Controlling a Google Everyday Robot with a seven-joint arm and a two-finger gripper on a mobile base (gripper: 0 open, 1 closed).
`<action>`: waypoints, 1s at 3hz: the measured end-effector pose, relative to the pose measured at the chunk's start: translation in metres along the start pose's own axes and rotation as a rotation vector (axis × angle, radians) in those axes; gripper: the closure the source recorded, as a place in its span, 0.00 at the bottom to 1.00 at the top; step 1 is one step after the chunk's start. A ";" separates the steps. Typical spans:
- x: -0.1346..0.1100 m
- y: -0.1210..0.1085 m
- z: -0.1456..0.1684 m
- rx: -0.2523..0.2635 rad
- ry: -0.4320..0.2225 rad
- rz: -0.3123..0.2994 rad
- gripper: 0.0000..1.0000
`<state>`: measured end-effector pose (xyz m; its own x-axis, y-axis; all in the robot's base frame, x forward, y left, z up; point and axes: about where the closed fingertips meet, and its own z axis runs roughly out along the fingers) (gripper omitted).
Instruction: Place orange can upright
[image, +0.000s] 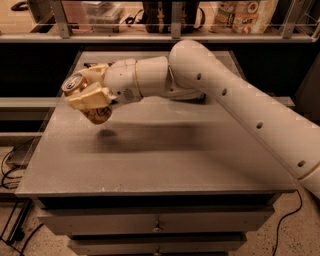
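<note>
The white arm (235, 95) reaches in from the right and across the grey counter (150, 165) to its left side, where the claw (86, 90) hangs in the air above the surface. Its two pale fingers (90, 98) are pinched onto the orange can (98, 114), one over the can's upper side and one across its front. The can is off the counter and touches nothing but the claw. It is tilted, with its silver top end pointing up and to the left and its lower end down and to the right. A soft shadow (107, 134) lies on the counter just under it. Below the counter's front edge are drawers (157, 225) with small knobs. A shelf (170, 35) runs along the back, and cables (9, 172) lie on the floor at the left
</note>
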<state>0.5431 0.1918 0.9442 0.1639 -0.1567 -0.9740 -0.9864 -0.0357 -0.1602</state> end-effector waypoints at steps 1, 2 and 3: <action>0.008 0.008 -0.004 0.039 -0.069 0.028 1.00; 0.015 0.012 -0.009 0.081 -0.123 0.060 0.83; 0.021 0.014 -0.013 0.119 -0.167 0.092 0.59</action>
<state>0.5328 0.1748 0.9234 0.0792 0.0117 -0.9968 -0.9930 0.0891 -0.0779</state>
